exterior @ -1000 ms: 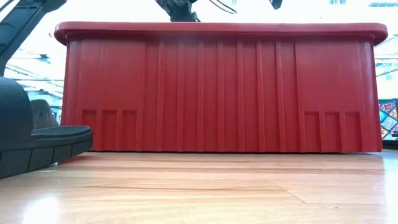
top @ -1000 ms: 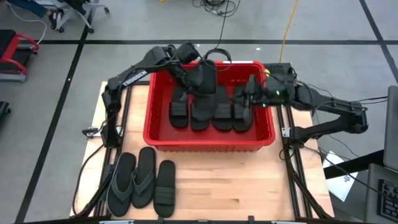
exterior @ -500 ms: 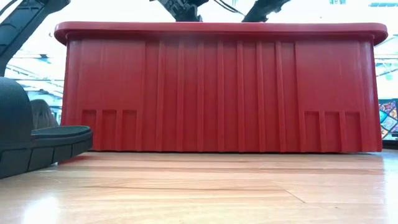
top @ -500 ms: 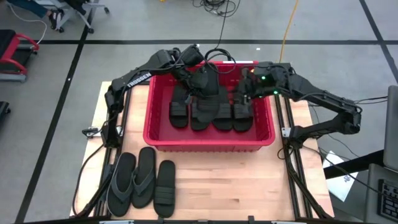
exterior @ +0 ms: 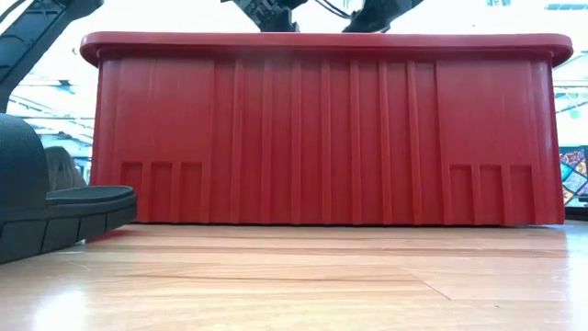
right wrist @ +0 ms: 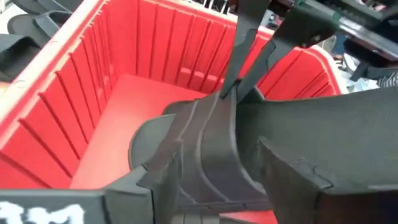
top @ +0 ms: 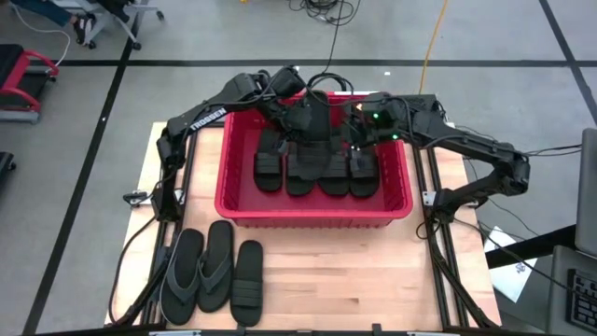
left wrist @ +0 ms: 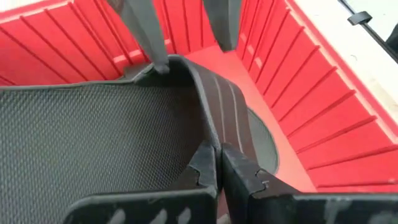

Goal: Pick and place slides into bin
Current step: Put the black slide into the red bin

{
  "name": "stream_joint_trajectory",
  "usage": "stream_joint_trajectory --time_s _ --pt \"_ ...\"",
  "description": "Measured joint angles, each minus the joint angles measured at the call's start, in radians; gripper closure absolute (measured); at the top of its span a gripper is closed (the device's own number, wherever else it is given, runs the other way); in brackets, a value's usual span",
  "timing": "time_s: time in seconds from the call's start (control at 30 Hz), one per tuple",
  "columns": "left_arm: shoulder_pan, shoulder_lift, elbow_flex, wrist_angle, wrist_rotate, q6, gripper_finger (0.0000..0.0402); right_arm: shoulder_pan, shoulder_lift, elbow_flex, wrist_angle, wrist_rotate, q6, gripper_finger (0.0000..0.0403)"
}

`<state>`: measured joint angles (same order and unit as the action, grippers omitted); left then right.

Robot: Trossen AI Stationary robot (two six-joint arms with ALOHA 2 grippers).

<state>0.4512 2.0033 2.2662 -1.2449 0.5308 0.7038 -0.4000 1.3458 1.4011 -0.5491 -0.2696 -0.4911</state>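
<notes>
The red bin [top: 312, 219] stands mid-table with several black slides [top: 334, 175] lying side by side on its floor. Another black slide [top: 312, 117] hangs over the bin's far part with my left gripper [left wrist: 214, 152] shut on its ribbed strap. My right gripper [right wrist: 221, 149] is open at the same slide, one finger on each side of that strap [right wrist: 211, 143]. A third black slide [top: 247, 282] lies on the table's near left. Whether the held slide's lower end rests on the ones below is hidden. My left gripper pinches the edge of the held slide's ribbed strap [left wrist: 214, 140] between its two fingers, beside the textured footbed [left wrist: 93, 137]. The slide sits tilted over the bin's floor. My right gripper straddles the same strap from the table's right; I cannot tell whether a finger [left wrist: 149, 43] touches it.
A dark grey flip-flop pair [top: 201, 273] lies beside the loose slide on the table's near left. The bin's tall ribbed wall [exterior: 322, 129] fills the low view. Bare wood lies in front of the bin and at the near right.
My right gripper has gone from above the rightmost slide in the bin toward the far edge and left, up to the slide that my left gripper holds, and it has opened. That slide has stayed over the bin's far part.
</notes>
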Motion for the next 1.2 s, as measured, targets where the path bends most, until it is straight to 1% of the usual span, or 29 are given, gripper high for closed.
stream_joint_trajectory --time_s 0.13,0.3,0.33,0.47,0.57,0.67,0.8,0.87,0.93,1.0,1.07,1.1,1.2 --pt "-0.010 0.000 0.000 -0.002 0.000 0.003 0.0401 0.000 0.038 0.037 -0.012 0.007 -0.018 0.0223" --pt "-0.026 0.000 0.000 -0.010 -0.006 0.023 0.0401 -0.027 0.083 0.085 -0.043 -0.008 -0.036 0.0222" --pt "-0.030 0.000 0.000 -0.012 -0.009 0.026 0.0401 -0.035 0.093 0.093 -0.063 -0.020 -0.043 0.0221" --pt "-0.037 0.000 -0.001 -0.014 -0.023 0.032 0.0401 -0.056 0.135 0.127 -0.151 -0.124 -0.037 0.0221" --pt "-0.034 0.000 -0.001 -0.020 -0.034 0.037 0.0401 -0.056 0.156 0.131 -0.185 -0.151 -0.051 0.0221" --pt "-0.026 0.000 -0.001 -0.024 -0.033 0.038 0.0401 -0.050 0.160 0.131 -0.182 -0.180 -0.054 0.0221" --pt "-0.024 0.000 -0.001 -0.024 -0.033 0.040 0.0401 -0.036 0.159 0.131 -0.150 -0.171 -0.052 0.0232" --pt "-0.025 0.000 -0.001 -0.023 -0.033 0.040 0.0401 -0.034 0.159 0.131 -0.135 -0.180 -0.053 0.0246" --pt "-0.025 0.000 -0.001 -0.022 -0.033 0.038 0.0401 -0.031 0.159 0.131 -0.128 -0.179 -0.059 0.0273" --pt "-0.025 0.000 -0.001 -0.022 -0.034 0.035 0.0401 -0.031 0.159 0.131 -0.135 -0.179 -0.069 0.0314" --pt "-0.025 0.000 -0.001 -0.022 -0.033 0.033 0.0401 -0.033 0.159 0.131 -0.142 -0.196 -0.060 0.0368" --pt "-0.026 0.000 -0.001 -0.018 -0.032 0.028 0.0401 -0.040 0.159 0.131 -0.147 -0.210 -0.055 0.0383" --pt "-0.029 0.000 -0.001 -0.013 -0.030 0.018 0.0401 -0.062 0.160 0.131 -0.160 -0.270 -0.022 0.0394"
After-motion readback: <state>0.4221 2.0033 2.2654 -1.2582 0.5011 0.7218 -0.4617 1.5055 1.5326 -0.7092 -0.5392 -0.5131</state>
